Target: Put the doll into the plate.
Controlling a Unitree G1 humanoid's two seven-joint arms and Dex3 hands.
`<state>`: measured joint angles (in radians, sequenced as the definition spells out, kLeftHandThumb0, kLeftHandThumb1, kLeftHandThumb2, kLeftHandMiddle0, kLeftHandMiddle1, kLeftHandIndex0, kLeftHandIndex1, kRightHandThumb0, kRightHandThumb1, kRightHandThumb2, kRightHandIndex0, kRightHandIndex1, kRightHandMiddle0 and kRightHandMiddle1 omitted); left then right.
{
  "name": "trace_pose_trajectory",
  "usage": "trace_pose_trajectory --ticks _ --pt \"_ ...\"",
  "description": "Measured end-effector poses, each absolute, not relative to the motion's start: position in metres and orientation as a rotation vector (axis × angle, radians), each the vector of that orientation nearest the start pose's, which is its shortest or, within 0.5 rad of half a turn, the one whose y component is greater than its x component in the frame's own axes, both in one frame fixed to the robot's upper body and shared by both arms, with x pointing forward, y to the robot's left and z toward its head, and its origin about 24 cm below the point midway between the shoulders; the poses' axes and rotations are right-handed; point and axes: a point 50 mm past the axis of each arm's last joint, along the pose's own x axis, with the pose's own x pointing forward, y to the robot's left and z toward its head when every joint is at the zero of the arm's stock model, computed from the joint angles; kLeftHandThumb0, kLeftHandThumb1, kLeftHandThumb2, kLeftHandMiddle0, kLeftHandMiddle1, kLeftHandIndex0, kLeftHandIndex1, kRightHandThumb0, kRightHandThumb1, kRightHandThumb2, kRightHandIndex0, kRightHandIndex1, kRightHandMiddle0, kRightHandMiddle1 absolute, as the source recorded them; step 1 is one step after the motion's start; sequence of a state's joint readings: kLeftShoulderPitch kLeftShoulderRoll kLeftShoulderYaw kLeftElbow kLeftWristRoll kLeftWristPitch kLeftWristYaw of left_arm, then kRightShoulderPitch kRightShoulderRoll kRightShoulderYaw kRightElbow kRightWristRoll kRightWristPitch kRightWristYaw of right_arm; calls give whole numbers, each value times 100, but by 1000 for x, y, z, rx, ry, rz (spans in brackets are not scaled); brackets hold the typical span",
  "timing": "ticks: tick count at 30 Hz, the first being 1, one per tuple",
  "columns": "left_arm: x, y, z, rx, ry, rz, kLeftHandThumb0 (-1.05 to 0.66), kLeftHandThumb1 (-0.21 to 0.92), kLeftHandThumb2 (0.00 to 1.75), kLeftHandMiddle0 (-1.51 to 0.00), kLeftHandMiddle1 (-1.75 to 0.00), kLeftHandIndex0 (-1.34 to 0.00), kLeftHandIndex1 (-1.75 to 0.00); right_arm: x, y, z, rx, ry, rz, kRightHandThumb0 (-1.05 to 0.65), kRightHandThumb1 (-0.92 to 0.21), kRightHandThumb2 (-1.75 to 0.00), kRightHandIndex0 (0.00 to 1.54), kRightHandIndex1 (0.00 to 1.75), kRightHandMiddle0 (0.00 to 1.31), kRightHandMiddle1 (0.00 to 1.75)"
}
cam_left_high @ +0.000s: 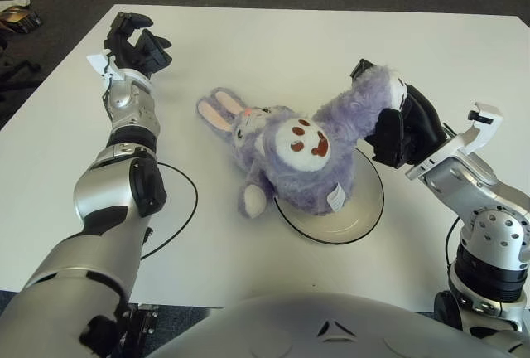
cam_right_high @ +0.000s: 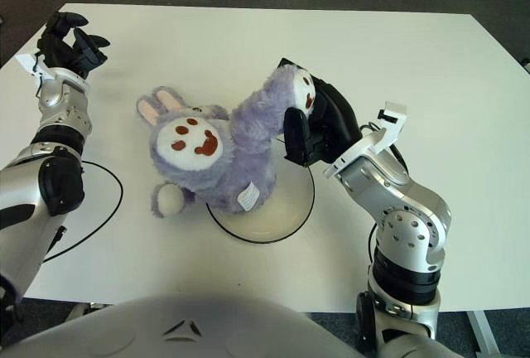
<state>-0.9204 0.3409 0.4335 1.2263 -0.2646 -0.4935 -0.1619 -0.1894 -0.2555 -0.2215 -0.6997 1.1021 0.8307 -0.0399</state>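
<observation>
A purple plush bunny doll (cam_left_high: 290, 163) with pink-lined ears lies on its side on the white table. Its body overlaps the left part of a shallow white plate (cam_left_high: 356, 209) with a dark rim. One of its legs sticks up to the right, and my right hand (cam_left_high: 399, 122) is shut on that leg just above the plate's far right edge. The doll's head and ears (cam_left_high: 217, 109) lie off the plate to the left. My left hand (cam_left_high: 137, 43) shows at the table's far left, fingers curled, holding nothing.
A black cable loop (cam_left_high: 178, 209) lies on the table beside my left forearm. The table's left edge (cam_left_high: 58, 68) drops to dark floor, where small objects (cam_left_high: 16, 16) lie.
</observation>
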Motion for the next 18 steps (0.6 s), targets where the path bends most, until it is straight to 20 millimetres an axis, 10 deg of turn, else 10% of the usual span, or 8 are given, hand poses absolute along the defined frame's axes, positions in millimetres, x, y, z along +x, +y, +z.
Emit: trace_pose_trajectory --ticks 18 --pt "379 251 121 -135 -279 203 -1 25 141 -55 -175 -54 -175 225 -152 203 468 -44 518 0 -23 -129 84 133 50 175"
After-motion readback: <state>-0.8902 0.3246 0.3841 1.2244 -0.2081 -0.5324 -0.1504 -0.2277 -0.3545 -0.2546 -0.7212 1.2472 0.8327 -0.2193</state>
